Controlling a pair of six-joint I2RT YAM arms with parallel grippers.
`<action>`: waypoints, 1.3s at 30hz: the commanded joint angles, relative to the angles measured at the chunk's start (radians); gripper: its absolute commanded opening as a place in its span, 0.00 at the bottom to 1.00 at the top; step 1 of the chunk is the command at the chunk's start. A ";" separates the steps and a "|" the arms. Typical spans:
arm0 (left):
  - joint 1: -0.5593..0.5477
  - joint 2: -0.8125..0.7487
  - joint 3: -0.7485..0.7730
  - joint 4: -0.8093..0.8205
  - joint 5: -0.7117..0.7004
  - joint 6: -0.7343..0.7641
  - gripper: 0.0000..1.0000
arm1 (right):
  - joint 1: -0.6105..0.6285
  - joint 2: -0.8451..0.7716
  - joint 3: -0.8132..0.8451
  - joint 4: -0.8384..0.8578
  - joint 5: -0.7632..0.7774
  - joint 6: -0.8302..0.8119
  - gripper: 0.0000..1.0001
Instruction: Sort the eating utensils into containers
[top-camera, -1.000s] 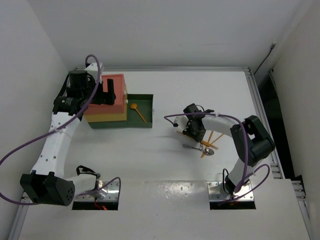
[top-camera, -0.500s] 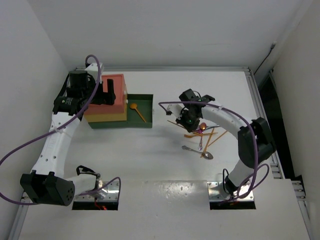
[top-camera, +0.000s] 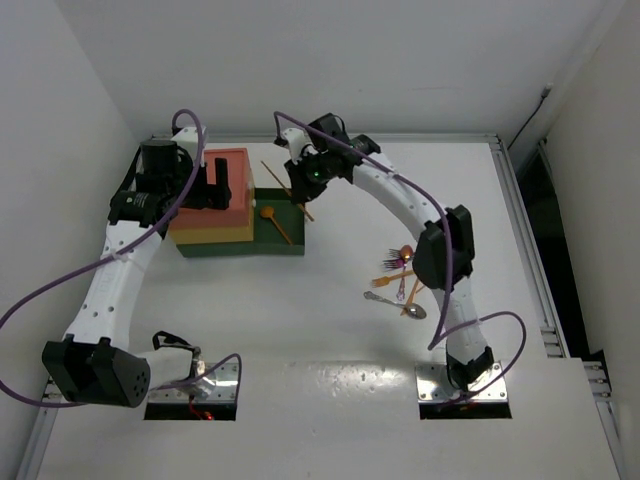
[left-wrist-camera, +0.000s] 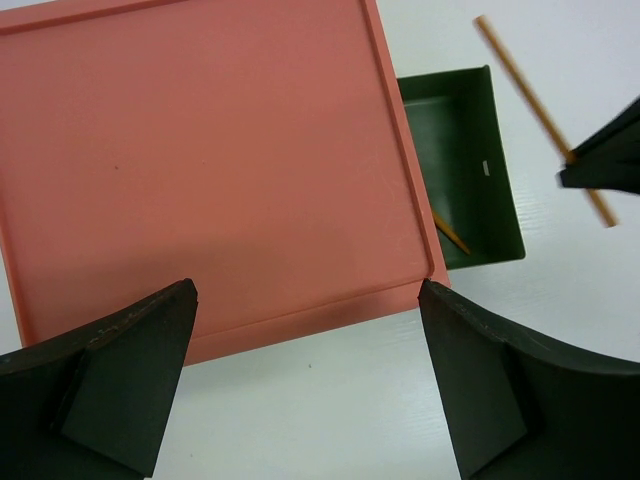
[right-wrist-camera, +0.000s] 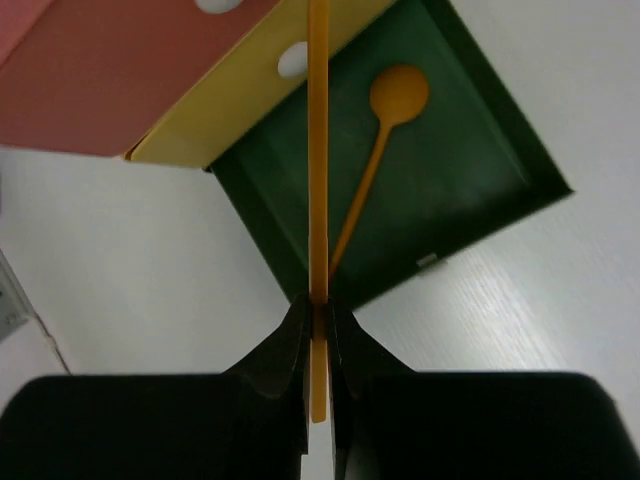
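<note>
The containers stand at the far left as one block: red top drawer, yellow middle drawer, and dark green bottom drawer pulled out to the right. An orange spoon lies in the green drawer. My right gripper hangs over that drawer, shut on a thin orange chopstick that sticks out both ways. My left gripper hovers over the red top, jaws wide open and empty. More eating utensils, including a silver spoon, lie mid-right.
White walls close in the table on the left, back and right. A metal rail runs along the right edge. Purple cables loop off both arms. The two arm bases sit at the near edge.
My right arm has swung from the utensil pile up and left to above the green drawer, carrying an orange utensil in its shut jaws. The left arm has not moved.
</note>
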 joint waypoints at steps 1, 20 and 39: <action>0.008 -0.005 0.004 0.026 -0.025 -0.016 1.00 | 0.024 0.058 0.044 0.050 -0.060 0.200 0.00; 0.018 0.023 -0.005 0.053 -0.035 -0.025 1.00 | 0.034 0.212 0.123 0.135 -0.039 0.221 0.53; 0.008 -0.036 -0.036 0.075 0.104 0.047 1.00 | -0.100 -0.678 -1.035 0.030 0.314 -0.551 0.40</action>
